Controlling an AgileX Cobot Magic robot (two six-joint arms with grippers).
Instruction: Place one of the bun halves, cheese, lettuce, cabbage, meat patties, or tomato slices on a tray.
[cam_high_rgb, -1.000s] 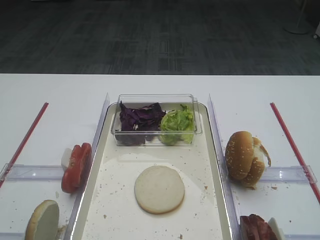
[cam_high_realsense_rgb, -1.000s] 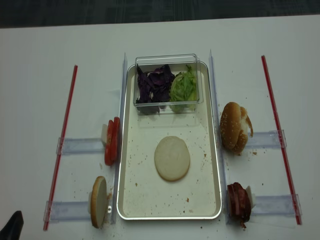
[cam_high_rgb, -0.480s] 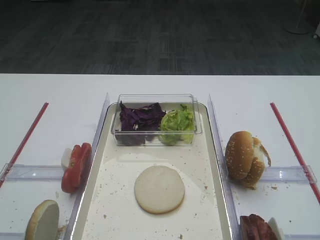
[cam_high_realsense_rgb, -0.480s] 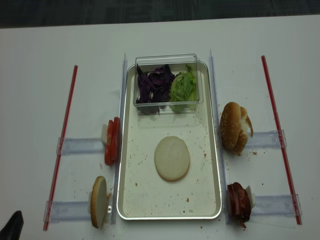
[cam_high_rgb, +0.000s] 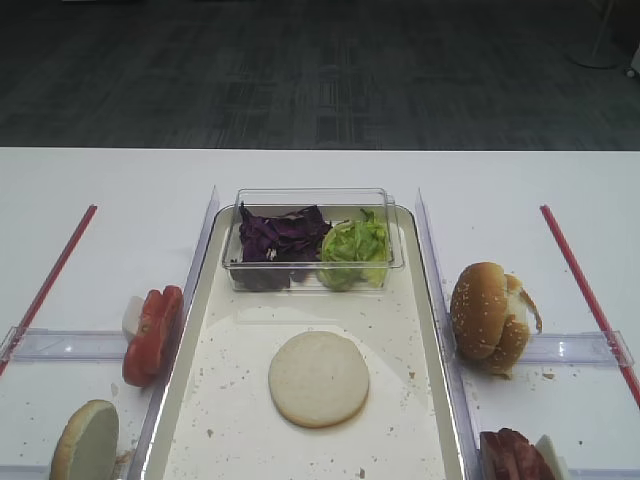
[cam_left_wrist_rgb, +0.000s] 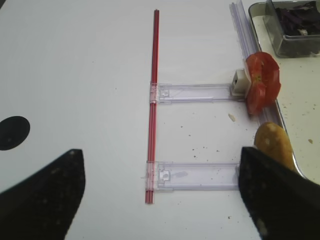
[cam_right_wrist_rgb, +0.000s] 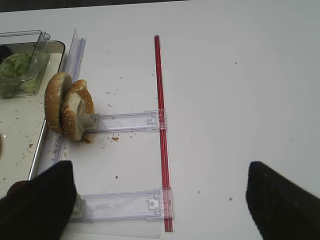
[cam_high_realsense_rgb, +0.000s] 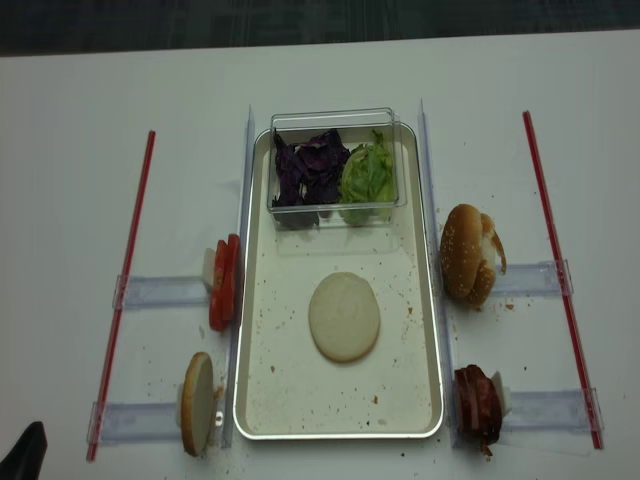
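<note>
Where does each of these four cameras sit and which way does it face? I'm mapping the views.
Exterior high: in front, angled down the tray to the floor; no robot.
Realsense: overhead, straight down; dark left-arm tip at the corner.
Right wrist: over the sesame buns, right gripper fingers wide.
Left wrist: over the tomato slices, left gripper open.
Both exterior views share the bun half.

A plain white table (cam_high_rgb: 300, 170) spread beneath and well ahead of the left gripper (cam_left_wrist_rgb: 162, 165), its matte top evenly lit with only faint, soft shadows. Past the table's far edge, farther ahead of that gripper, lay a dark grey carpeted floor (cam_high_rgb: 300, 80) marked with a faint grid of square tiles and a dull sheen from overhead light. Far ahead and off to the gripper's right, a pale rounded stand base (cam_high_rgb: 598, 55) stood on the carpet, cut by the frame's edge.
</note>
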